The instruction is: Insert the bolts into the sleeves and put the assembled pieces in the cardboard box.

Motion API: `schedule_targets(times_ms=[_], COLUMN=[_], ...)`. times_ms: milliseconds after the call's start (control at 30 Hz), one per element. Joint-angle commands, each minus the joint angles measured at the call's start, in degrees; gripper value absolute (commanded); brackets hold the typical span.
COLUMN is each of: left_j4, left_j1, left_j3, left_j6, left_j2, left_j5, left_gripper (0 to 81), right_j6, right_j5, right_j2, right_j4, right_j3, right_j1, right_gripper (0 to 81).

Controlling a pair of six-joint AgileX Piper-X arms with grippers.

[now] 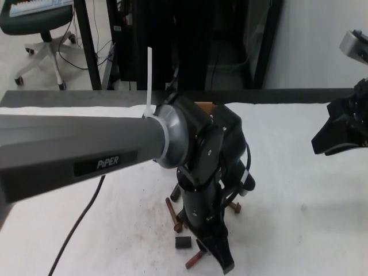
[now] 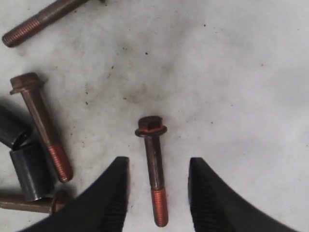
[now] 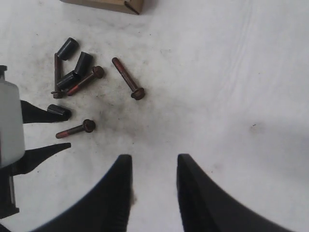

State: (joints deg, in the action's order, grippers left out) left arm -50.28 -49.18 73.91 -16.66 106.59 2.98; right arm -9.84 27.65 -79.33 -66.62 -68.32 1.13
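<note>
Left wrist view: left hand open, low over the white desk. One bolt lies flat between its two fingers with a gap on either side, flanged head pointing away from the palm. Off to one side a second bolt lies next to a dark sleeve. A third bolt lies farther out.

Right wrist view: right hand open with nothing between its fingers, above bare desk, well apart from the parts. Loose heap of sleeves and bolts sits near the corner of the cardboard box. Lone bolt lies just beside the heap. Single sleeve lies by one finger of the left hand; contact cannot be told.

High view: left arm hangs over the parts, box mostly hidden behind it.
</note>
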Motion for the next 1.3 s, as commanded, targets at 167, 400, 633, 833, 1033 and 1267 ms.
schedule_targets(times_ms=[167,400,633,833,1033,1267], left_j4=[-4.2,-1.9,-0.2,1.2,2.6,3.0], left_j1=[-0.2,-0.2,-0.2,-0.2,-0.2,-0.2], left_j3=[0.3,0.3,0.3,0.3,0.3,0.3], left_j6=[0.8,3.0,3.2,3.8,3.8,3.8], left_j2=[4.1,5.5,5.9,5.9,5.9,6.1], left_j5=[-0.4,-0.4,-0.4,-0.4,-0.4,-0.4], left_gripper=[37.5,37.5,37.5,37.5,37.5,37.5], right_j6=[0.0,0.0,0.0,0.0,0.0,0.0], right_j5=[1.1,1.1,1.1,1.1,1.1,1.1], right_j2=[0.6,0.6,0.6,0.6,0.6,0.6], right_j4=[-0.2,-0.3,-0.3,-0.2,-0.2,-0.2], right_j3=[0.1,0.1,0.1,0.1,0.1,0.1], right_j1=[0.1,0.1,0.1,0.1,0.1,0.1], right_gripper=[30.9,30.9,30.9,30.9,30.9,30.9])
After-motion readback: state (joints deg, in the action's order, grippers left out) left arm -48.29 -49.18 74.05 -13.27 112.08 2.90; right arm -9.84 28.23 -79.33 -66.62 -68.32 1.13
